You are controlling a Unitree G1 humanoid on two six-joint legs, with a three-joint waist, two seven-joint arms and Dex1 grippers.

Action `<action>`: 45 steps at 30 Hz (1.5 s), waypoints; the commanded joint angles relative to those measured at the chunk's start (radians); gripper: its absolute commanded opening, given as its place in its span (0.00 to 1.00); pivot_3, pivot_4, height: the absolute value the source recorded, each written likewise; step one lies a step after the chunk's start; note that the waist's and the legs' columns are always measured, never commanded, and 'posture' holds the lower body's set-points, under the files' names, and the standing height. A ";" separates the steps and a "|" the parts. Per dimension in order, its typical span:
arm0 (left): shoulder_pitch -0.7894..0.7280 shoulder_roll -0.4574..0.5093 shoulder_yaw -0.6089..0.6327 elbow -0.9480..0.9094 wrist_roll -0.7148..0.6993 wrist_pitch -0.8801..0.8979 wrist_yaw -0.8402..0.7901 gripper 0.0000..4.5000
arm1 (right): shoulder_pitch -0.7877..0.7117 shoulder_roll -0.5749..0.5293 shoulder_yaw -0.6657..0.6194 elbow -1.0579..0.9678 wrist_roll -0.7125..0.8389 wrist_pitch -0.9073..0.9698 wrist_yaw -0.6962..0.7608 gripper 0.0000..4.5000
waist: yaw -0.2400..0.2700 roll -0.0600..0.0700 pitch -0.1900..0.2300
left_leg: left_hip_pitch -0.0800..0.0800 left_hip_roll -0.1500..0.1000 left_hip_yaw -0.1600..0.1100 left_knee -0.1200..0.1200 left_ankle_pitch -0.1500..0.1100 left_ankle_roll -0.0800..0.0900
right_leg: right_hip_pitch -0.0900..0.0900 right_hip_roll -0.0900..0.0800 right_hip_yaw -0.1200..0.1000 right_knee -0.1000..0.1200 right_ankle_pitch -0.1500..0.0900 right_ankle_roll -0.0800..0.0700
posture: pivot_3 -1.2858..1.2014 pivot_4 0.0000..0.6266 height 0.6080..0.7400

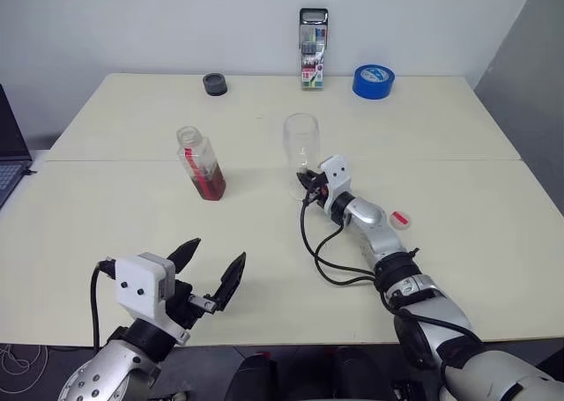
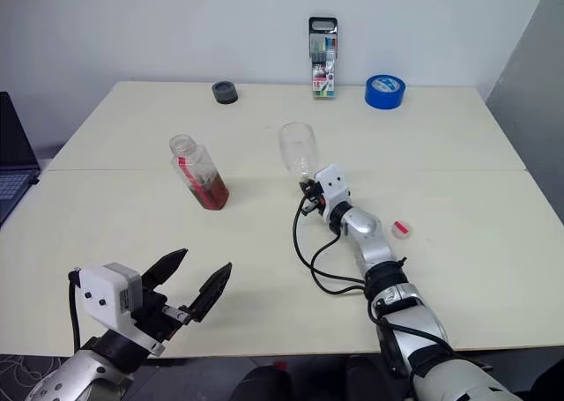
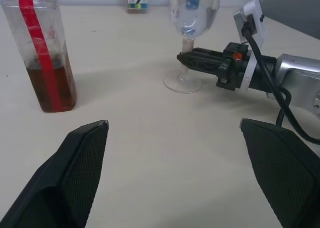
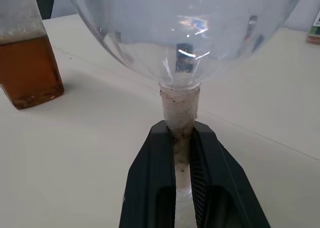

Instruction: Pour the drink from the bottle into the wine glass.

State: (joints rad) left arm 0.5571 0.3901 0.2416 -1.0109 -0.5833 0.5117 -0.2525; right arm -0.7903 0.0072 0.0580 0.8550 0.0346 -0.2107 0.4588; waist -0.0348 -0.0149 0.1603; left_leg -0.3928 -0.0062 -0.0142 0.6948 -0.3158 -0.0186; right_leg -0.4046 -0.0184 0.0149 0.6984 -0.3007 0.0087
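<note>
Two grippers in my view: my right gripper [image 4: 182, 138] has its black fingers closed tight on the stem of the wine glass [image 1: 301, 145], which stands upright near the middle of the table [image 1: 132, 216] with its foot on the surface. My left gripper [image 1: 210, 273] hangs over the near edge of the table, fingers spread wide and holding nothing. The bottle [image 1: 201, 163] stands upright to the left of the glass, well apart from it, uncapped, with the drink [image 3: 50, 87] filling only its lower part. The bowl of the glass looks empty. A small pink-red cap [image 1: 400, 218] lies on the table just right of my right arm. Along the far edge I see a marker pack [image 1: 313, 48], a blue tape roll [image 1: 373, 80] and a dark round object [image 1: 215, 85]
</note>
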 commanded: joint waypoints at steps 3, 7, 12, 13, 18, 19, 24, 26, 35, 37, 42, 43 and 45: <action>-0.002 0.006 -0.003 -0.017 -0.008 -0.017 -0.014 1.00 | -0.018 0.016 -0.009 0.021 0.002 -0.048 -0.019 0.02 | 0.000 0.000 0.000 | 0.000 0.000 0.000 0.000 0.000 0.000 | 0.000 0.000 0.000 0.000 0.000 0.000 | 0.52 0.24 1.00; 0.001 0.006 -0.008 -0.012 -0.005 -0.021 -0.025 1.00 | -0.018 0.013 -0.020 0.041 0.007 -0.048 -0.031 0.10 | 0.000 0.000 0.000 | 0.001 0.000 0.000 0.000 0.000 0.000 | 0.000 0.000 0.000 0.000 0.000 0.000 | 0.52 0.24 1.00; -0.013 0.008 -0.011 -0.009 -0.007 -0.012 -0.027 1.00 | -0.010 0.003 -0.016 0.045 -0.001 -0.062 -0.030 0.47 | 0.000 0.000 0.000 | 0.001 0.000 0.000 0.000 0.000 0.000 | 0.001 0.000 0.000 0.000 0.000 0.000 | 0.52 0.24 1.00; -0.016 0.009 -0.011 -0.008 -0.007 -0.011 -0.027 1.00 | -0.009 0.000 -0.011 0.046 -0.008 -0.070 -0.029 0.56 | 0.000 0.000 0.000 | 0.001 0.000 0.000 0.000 0.000 0.000 | 0.001 0.000 0.000 0.000 0.000 0.000 | 0.52 0.24 1.00; -0.045 0.010 -0.019 0.023 0.001 -0.015 -0.031 1.00 | 0.009 -0.008 -0.008 0.028 -0.011 -0.074 -0.026 0.93 | 0.001 0.000 0.000 | 0.001 0.000 0.000 0.000 0.000 0.000 | 0.001 0.000 0.000 0.000 0.000 0.000 | 0.52 0.24 1.00; -0.053 0.009 -0.022 0.032 0.006 -0.018 -0.031 1.00 | 0.014 -0.011 -0.008 0.020 -0.011 -0.071 -0.026 0.99 | 0.001 0.000 0.000 | 0.001 0.000 0.000 0.000 0.000 0.000 | 0.001 0.000 0.000 0.000 0.000 0.000 | 0.52 0.24 1.00; -0.095 -0.018 -0.013 0.107 0.047 -0.046 0.007 1.00 | 0.094 -0.071 -0.014 -0.145 0.015 0.002 0.023 0.99 | 0.005 0.005 0.001 | 0.000 0.000 0.000 -0.002 0.000 0.000 | 0.000 0.000 0.000 -0.002 0.000 0.000 | 0.52 0.24 1.00; -0.109 -0.024 -0.007 0.133 0.060 -0.059 0.019 1.00 | 0.147 -0.120 -0.007 -0.273 0.028 0.058 0.070 0.99 | 0.010 0.008 0.001 | -0.001 -0.001 0.000 -0.002 0.000 0.000 | 0.000 -0.001 0.000 -0.003 0.000 0.000 | 0.52 0.24 1.00; -0.248 -0.063 0.059 0.285 0.130 -0.098 0.094 1.00 | 0.351 -0.448 -0.023 -0.949 0.291 0.528 0.374 0.99 | 0.001 0.007 0.001 | -0.002 0.000 -0.001 -0.003 -0.002 0.004 | 0.000 0.000 -0.001 -0.005 0.000 0.000 | 0.52 0.24 1.00; -0.295 -0.054 0.059 0.327 0.140 -0.097 0.090 1.00 | 0.371 -0.524 -0.040 -1.077 0.405 0.654 0.446 0.99 | 0.005 0.006 0.002 | -0.001 0.000 -0.001 -0.003 -0.002 0.004 | 0.000 0.000 -0.001 -0.002 0.000 0.000 | 0.52 0.24 1.00; -0.380 -0.030 0.069 0.431 0.146 -0.104 0.058 1.00 | 0.351 -0.652 -0.092 -1.274 0.660 0.899 0.519 0.99 | 0.006 0.003 0.000 | 0.000 0.000 -0.003 0.000 -0.002 0.004 | 0.002 0.000 -0.003 -0.001 0.000 0.000 | 0.52 0.24 1.00; -0.398 -0.024 0.071 0.457 0.147 -0.107 0.049 1.00 | 0.339 -0.663 -0.101 -1.299 0.694 0.926 0.516 0.99 | 0.007 0.003 0.001 | 0.000 0.000 -0.004 0.000 -0.002 0.004 | 0.002 0.000 -0.003 -0.001 0.000 0.000 | 0.52 0.24 1.00; -0.434 -0.012 0.069 0.507 0.146 -0.112 0.028 1.00 | 0.315 -0.665 -0.106 -1.328 0.734 0.955 0.496 0.99 | 0.007 0.003 0.001 | -0.001 0.000 -0.004 0.000 -0.002 0.004 | 0.002 0.000 -0.003 -0.001 0.000 0.000 | 0.52 0.24 1.00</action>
State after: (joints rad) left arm 0.1385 0.3644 0.2882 -0.5132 -0.4429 0.4246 -0.2076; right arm -0.4512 -0.6541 -0.0194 -0.4211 0.7161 0.7231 0.9595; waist -0.0280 -0.0117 0.1609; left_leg -0.3934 -0.0064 -0.0182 0.6950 -0.3182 -0.0142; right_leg -0.4029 -0.0181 0.0116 0.6976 -0.3008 0.0089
